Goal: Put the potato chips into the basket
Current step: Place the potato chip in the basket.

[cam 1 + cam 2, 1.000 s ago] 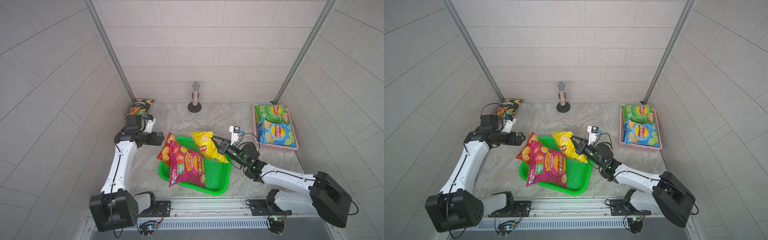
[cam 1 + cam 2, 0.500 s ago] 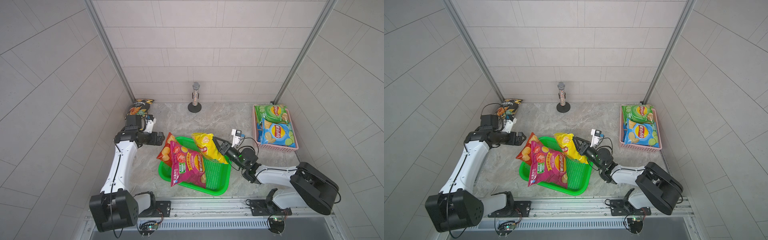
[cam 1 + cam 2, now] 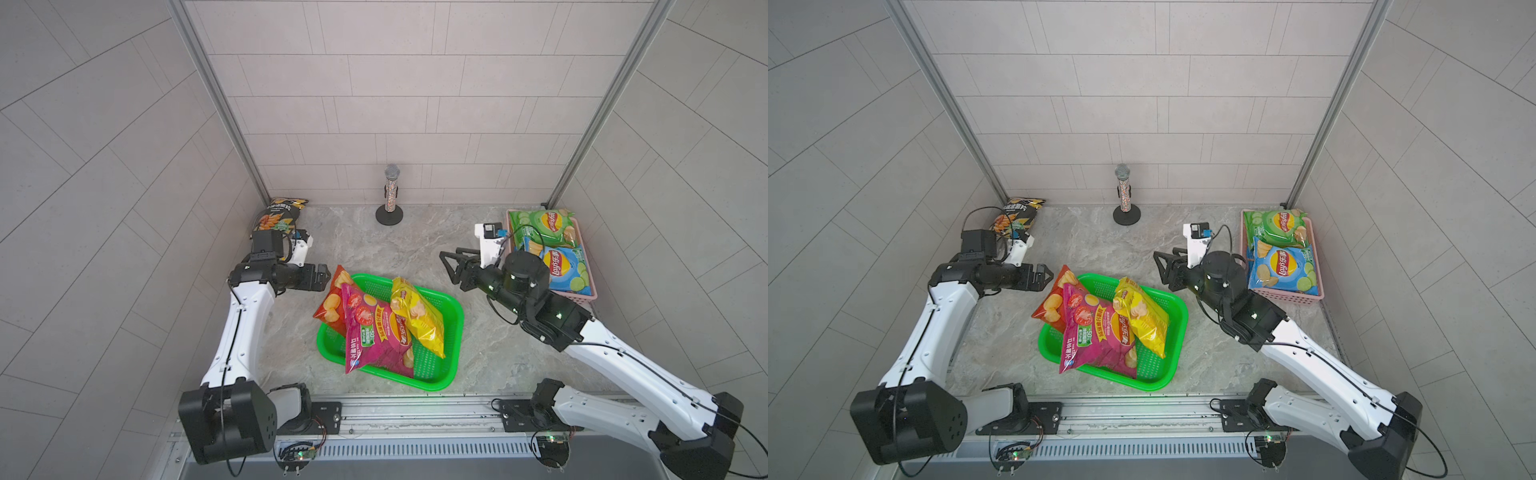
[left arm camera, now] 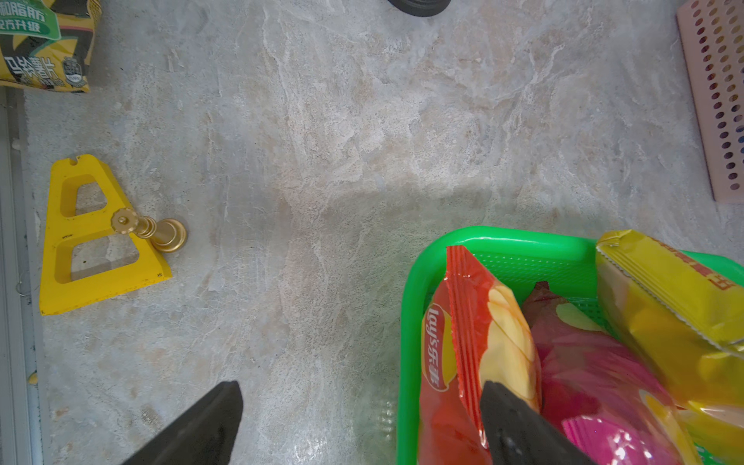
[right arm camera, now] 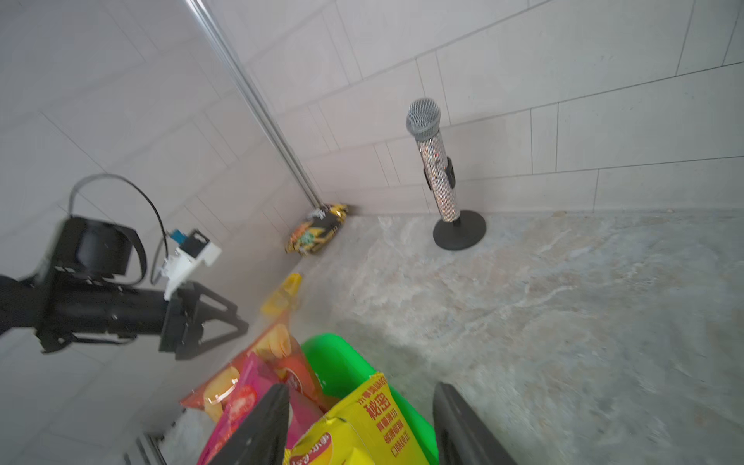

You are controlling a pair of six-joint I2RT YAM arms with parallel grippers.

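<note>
Right gripper [image 3: 449, 257] hangs open and empty, just beyond the green basket [image 3: 452, 332].
Its arm reaches low over the table, pointing toward the left gripper [image 3: 323, 277], whose jaws stand wide beside the red-orange bag [image 3: 331, 303]. The yellow bag [image 3: 417, 316] lies in the basket, long axis back-to-front, sealed top rearward.

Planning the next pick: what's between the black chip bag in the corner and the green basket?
The open left tool hangs there in both top views; the left wrist view also shows a yellow triangular piece.
</note>
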